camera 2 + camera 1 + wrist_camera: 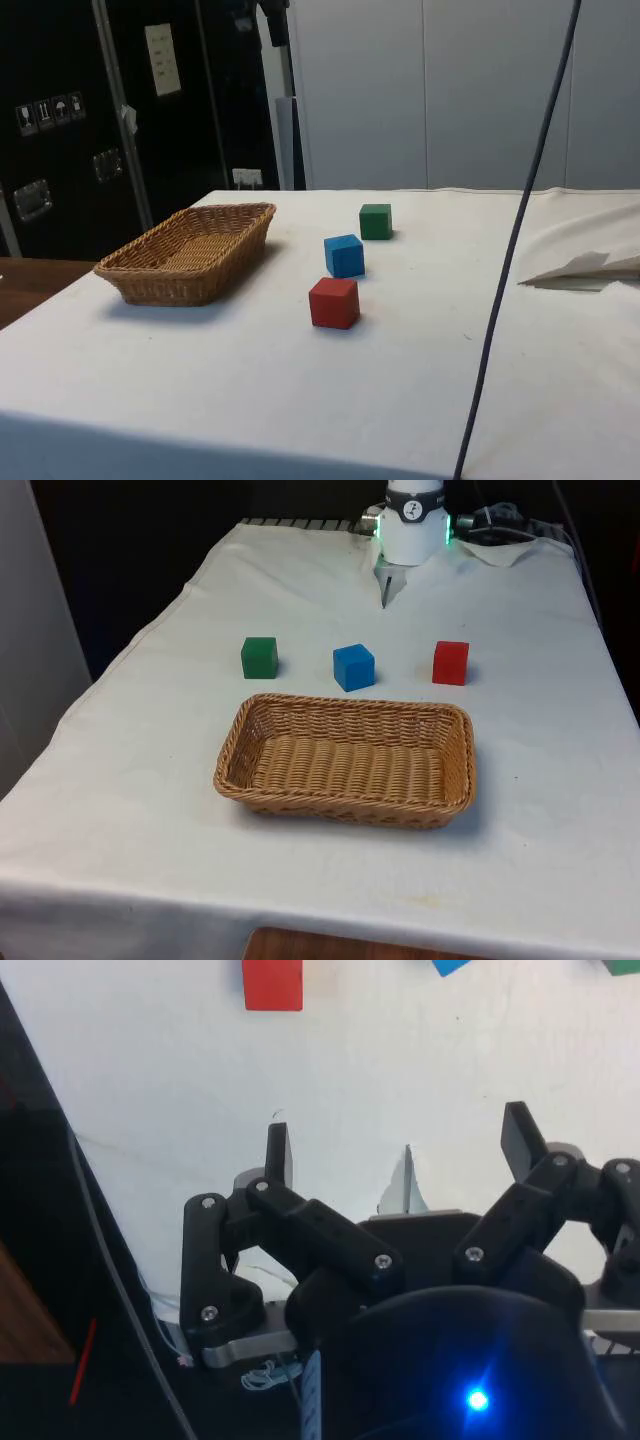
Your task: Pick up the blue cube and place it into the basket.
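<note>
Claw (400, 1145) spread wide, holding nothing, high above bench (540, 730). Blue cube (455, 966) and green cube (622, 966) cut off at wrist-view edge.

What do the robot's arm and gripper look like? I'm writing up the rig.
The arm has a rounded white shell with a black ring around it and green lights glowing at both sides. The gripper is black: two flat, narrow fingers on jointed link bars fixed with round silver pins, beneath a smooth black housing.
</note>
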Robot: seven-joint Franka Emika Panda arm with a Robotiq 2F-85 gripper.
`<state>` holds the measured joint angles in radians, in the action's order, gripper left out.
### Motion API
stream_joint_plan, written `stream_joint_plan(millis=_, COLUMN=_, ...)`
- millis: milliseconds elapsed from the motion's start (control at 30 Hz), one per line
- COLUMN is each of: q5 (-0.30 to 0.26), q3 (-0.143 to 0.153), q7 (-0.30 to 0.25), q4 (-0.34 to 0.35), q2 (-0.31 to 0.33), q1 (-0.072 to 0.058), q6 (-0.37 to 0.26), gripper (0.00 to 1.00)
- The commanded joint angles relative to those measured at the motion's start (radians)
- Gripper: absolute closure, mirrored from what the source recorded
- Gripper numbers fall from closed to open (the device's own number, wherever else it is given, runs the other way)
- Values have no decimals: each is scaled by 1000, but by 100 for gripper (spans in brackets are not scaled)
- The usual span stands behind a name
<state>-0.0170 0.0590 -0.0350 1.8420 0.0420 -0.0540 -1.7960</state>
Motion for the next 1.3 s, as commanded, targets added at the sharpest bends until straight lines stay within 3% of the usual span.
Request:
stream_joint_plan(millis=0, q5=0, q3=0, q7=0, q4=3, q2=-4, q1=0, q6=0, gripper=0)
stream_joint_plan(millis=300, q5=2, q3=0, q7=-4, q4=61, q2=-70, q1=0, q6=-20, gripper=0)
stream_joint_plan(millis=633, q5=0, q3=0, q7=-5, q4=68, q2=-78, q1=0, q6=-12, gripper=0)
stream_joint_plan(millis=1167, q5=0, q3=3, q7=85, q4=74, q2=-68, q1=2, q6=-13, gripper=0)
stream_joint_plan(millis=1267, q5=0, q3=4, q7=122, q4=80, q2=-66, q1=3, q6=-22, gripper=0)
